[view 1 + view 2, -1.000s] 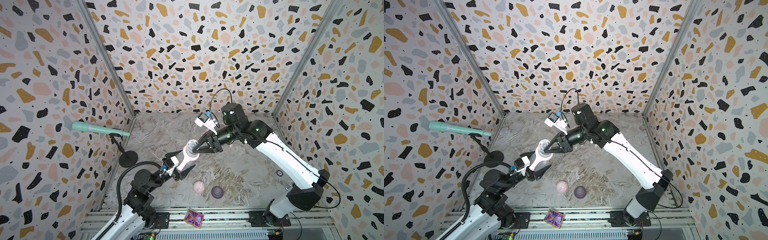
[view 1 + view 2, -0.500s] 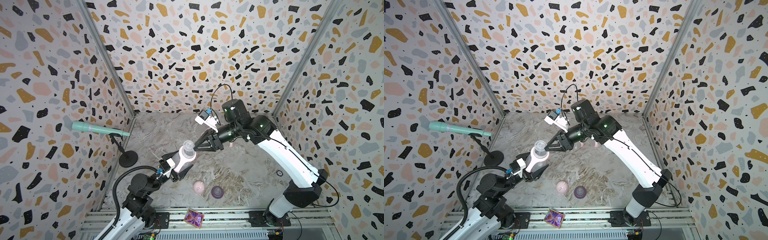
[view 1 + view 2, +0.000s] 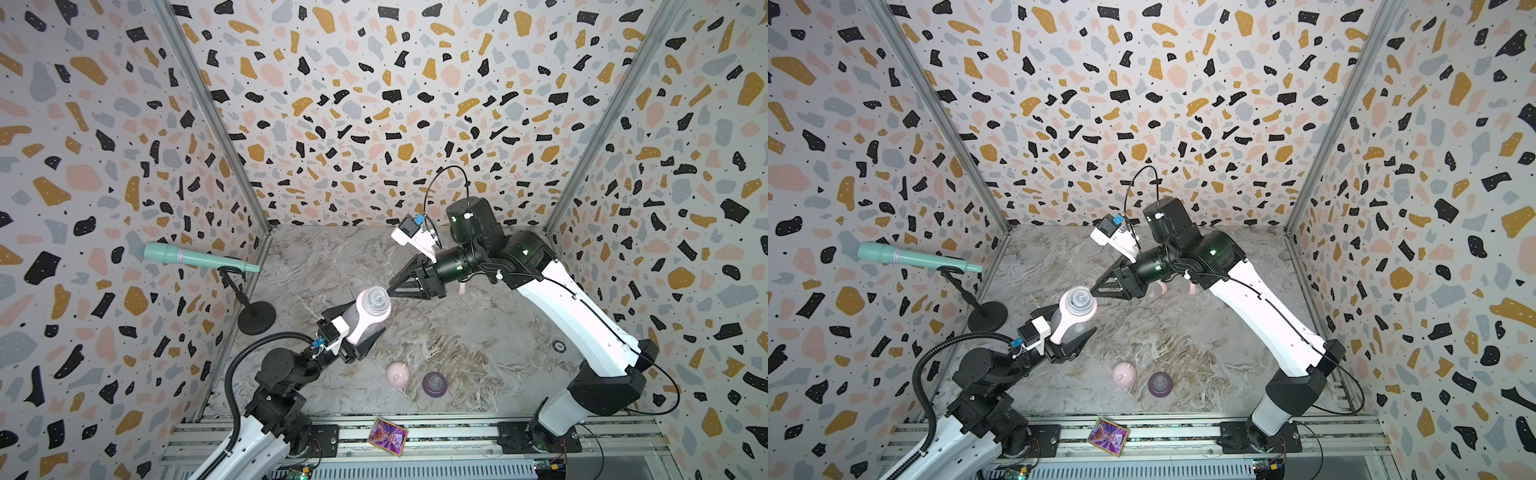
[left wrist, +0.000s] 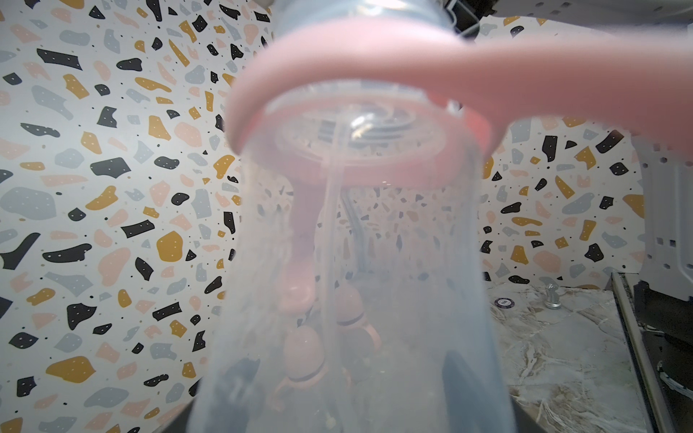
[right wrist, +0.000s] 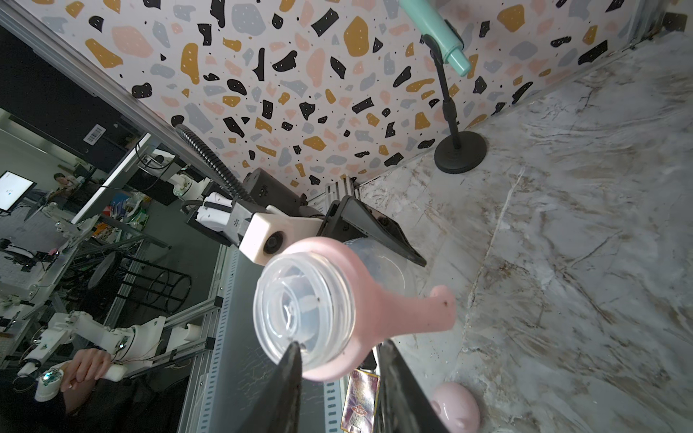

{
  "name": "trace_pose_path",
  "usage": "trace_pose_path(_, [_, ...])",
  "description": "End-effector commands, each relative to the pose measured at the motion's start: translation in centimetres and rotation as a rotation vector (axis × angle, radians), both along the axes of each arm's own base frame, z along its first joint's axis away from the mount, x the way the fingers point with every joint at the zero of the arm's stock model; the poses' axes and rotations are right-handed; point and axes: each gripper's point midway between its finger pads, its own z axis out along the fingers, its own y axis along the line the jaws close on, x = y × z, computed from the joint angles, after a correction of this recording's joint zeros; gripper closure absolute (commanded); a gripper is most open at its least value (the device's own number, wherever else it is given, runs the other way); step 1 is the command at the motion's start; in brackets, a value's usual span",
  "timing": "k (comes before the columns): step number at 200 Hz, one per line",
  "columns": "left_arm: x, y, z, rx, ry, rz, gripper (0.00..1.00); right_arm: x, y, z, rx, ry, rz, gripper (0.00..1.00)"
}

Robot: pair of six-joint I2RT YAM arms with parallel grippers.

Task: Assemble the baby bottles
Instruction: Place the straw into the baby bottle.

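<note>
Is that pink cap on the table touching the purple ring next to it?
Apart. Both top views show bare table between the pink cap and purple ring.

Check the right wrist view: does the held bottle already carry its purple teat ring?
No, the bottle shows a bare threaded neck above its pink collar; the purple teat ring stands on the table.

White shells and black joint housings make up the left arm (image 3: 282, 368) and right arm (image 3: 582, 316) above the aluminium rail (image 3: 457, 432). A ribbed black hose (image 3: 232, 395) runs along the left, a thin black cable (image 3: 447, 167) along the right. Farthest from the rail, the right gripper (image 3: 390, 291) has black triangular fingers (image 5: 285, 397).
</note>
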Motion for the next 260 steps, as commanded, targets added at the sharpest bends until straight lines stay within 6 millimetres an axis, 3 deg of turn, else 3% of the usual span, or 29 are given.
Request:
trace_pose_path(1, [-0.4, 0.7, 2.0, -0.052, -0.071, 0.019, 0.70, -0.9, -1.2, 3.6, 0.092, -0.080, -0.010, 0.65])
trace_pose_path(42, [-0.3, 0.5, 1.8, -0.044, -0.063, 0.016, 0.70, -0.3, -1.0, 3.5, 0.087, -0.100, -0.047, 0.66])
trace_pose_path(105, [-0.1, 0.3, 1.8, -0.029, -0.054, 0.013, 0.70, 0.2, 1.2, 1.2, 0.028, -0.124, -0.065, 0.65])
trace_pose_path(198, [-0.1, 0.3, 2.0, -0.028, -0.052, 0.011, 0.70, 0.2, 1.9, -1.7, -0.078, -0.125, -0.078, 0.66])
trace_pose_path(221, [-0.1, 0.3, 1.8, -0.028, -0.049, 0.015, 0.70, 0.0, 1.7, -1.3, -0.067, -0.134, -0.076, 0.65])
trace_pose_path(260, [-0.2, 0.3, 1.6, -0.043, -0.044, 0.004, 0.70, -0.5, 0.8, 1.3, 0.025, -0.173, -0.087, 0.58])
